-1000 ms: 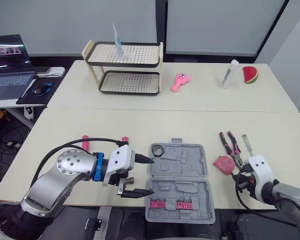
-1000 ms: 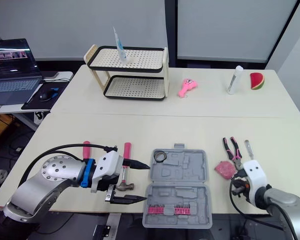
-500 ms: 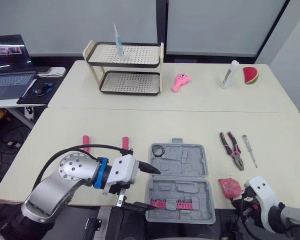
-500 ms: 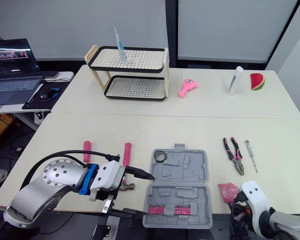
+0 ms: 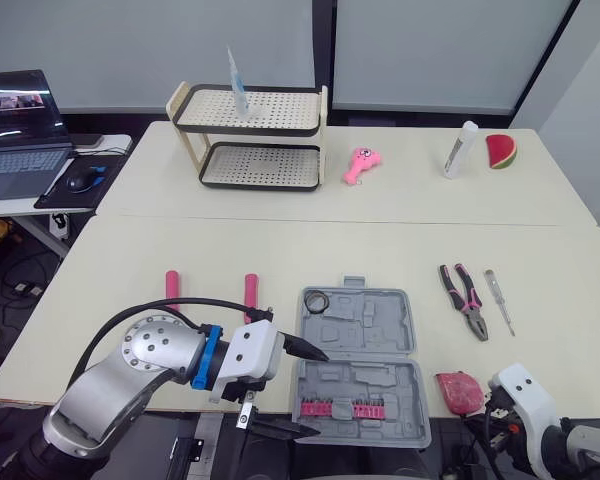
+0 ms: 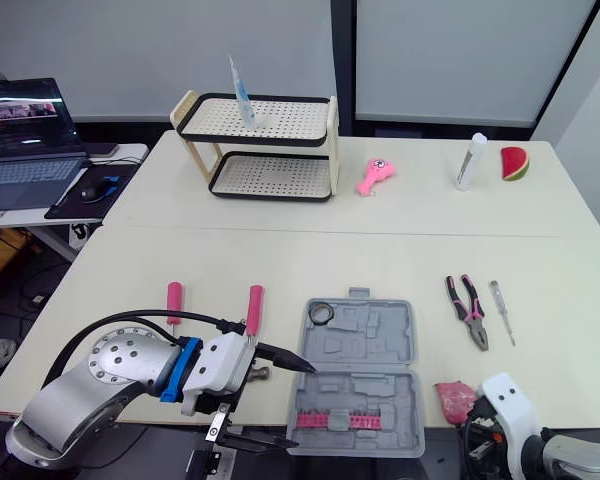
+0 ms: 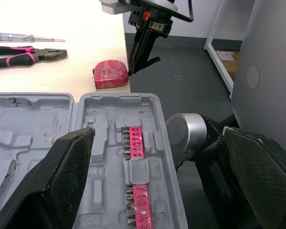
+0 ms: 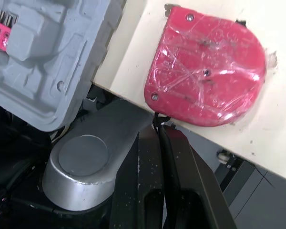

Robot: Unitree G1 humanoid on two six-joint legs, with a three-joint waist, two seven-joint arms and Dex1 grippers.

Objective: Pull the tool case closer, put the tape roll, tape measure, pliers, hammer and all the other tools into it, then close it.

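Note:
The grey tool case (image 5: pixel 358 362) lies open near the table's front edge, with a row of pink bits (image 5: pixel 342 408) in its near half and the black tape roll (image 5: pixel 315 300) in its far half. My left gripper (image 5: pixel 302 392) is open at the case's near-left corner, one finger over the case and the other out past the table edge. The red tape measure (image 8: pixel 207 76) rests at the front edge, right of the case. My right gripper (image 8: pixel 157 128) is shut on its thin black cord. Pliers (image 5: pixel 465 298) and a clear-handled screwdriver (image 5: pixel 500 300) lie beyond it. The hammer's pink handle (image 5: pixel 250 290) lies left of the case.
Another pink-handled tool (image 5: pixel 171 284) lies further left. On the far table stand a two-tier rack (image 5: pixel 250 135), a pink toy (image 5: pixel 360 163), a white tube (image 5: pixel 460 147) and a watermelon slice (image 5: pixel 500 149). A laptop (image 5: pixel 18 130) sits on a side desk to the left.
My right gripper drew back to the front edge, dragging the tape measure with it. My left gripper moved right and toward the front edge, to the case's near-left corner. The case stayed put.

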